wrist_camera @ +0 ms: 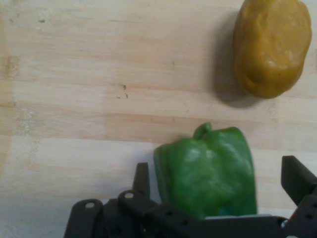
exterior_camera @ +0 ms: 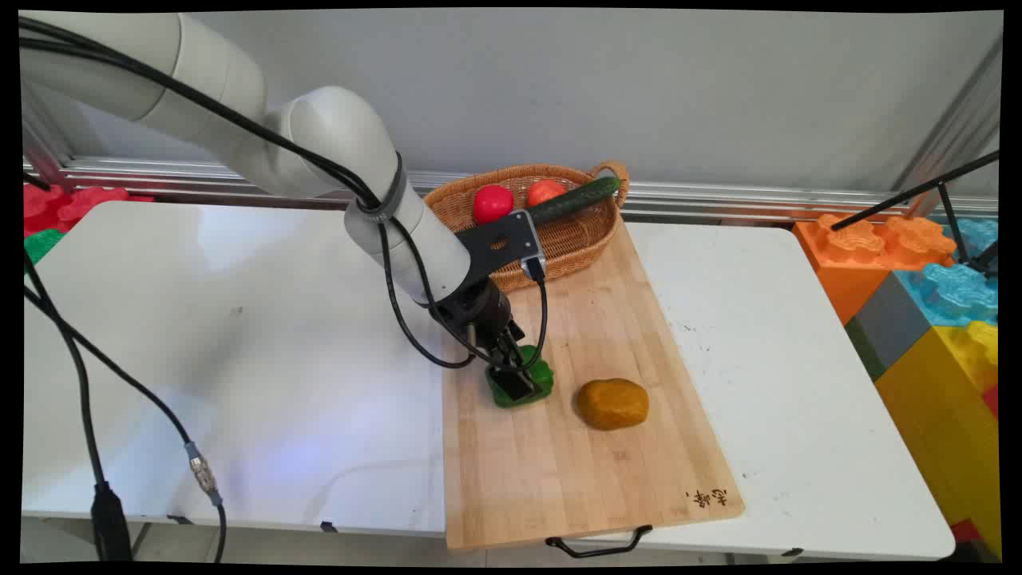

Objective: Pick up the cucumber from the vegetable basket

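The hand (exterior_camera: 517, 382) is reaching down onto the wooden board (exterior_camera: 575, 447) that is lying on the white counter (exterior_camera: 239, 359). Its fingers (wrist_camera: 142, 179) are standing wide apart, one on each side of the green pepper (wrist_camera: 208, 171), and in the hand view a gap is showing between the pepper and the right finger; the left finger is sitting just beside the pepper's edge, and I cannot tell if it is touching. The pepper is resting on the board, not lifted, with its stem end pointing away from the hand.

A yellow-brown potato (exterior_camera: 612, 403) is lying on the board near the pepper, apart from it, on the side away from the arm. At the board's far end a wicker basket (exterior_camera: 587, 239) is sitting, holding two red tomatoes (exterior_camera: 493, 203) and a cucumber (exterior_camera: 579, 199) that is leaning across its rim. Coloured foam blocks (exterior_camera: 926, 295) are piled beyond the counter's right edge.
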Available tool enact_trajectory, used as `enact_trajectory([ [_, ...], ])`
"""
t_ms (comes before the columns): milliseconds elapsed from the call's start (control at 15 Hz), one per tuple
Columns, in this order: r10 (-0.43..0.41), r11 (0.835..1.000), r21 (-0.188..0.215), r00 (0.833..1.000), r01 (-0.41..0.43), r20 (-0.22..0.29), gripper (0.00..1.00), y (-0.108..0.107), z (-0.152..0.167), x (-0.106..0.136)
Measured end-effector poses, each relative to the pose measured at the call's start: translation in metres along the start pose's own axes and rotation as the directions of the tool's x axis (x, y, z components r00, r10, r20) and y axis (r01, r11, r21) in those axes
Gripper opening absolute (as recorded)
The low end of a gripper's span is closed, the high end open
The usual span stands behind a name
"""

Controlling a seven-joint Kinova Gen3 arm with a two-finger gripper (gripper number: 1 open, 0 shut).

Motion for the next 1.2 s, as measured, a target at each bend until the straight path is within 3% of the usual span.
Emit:
enact_trajectory([
  [267, 0.019, 0.999, 0.043, 0.999, -0.018, -0.041, 1.00, -0.005, -0.007, 0.009],
  [467, 0.053, 0.992, 0.120, 0.994, -0.042, -0.092, 1.00, -0.022, -0.018, 0.026],
  [733, 0.090, 0.971, 0.233, 0.987, -0.057, -0.137, 1.00, -0.052, -0.033, 0.046],
  [933, 0.108, 0.946, 0.321, 0.982, -0.053, -0.156, 1.00, -0.079, -0.042, 0.060],
  [1200, 0.100, 0.930, 0.365, 0.986, -0.044, -0.136, 1.00, -0.107, -0.036, 0.064],
])
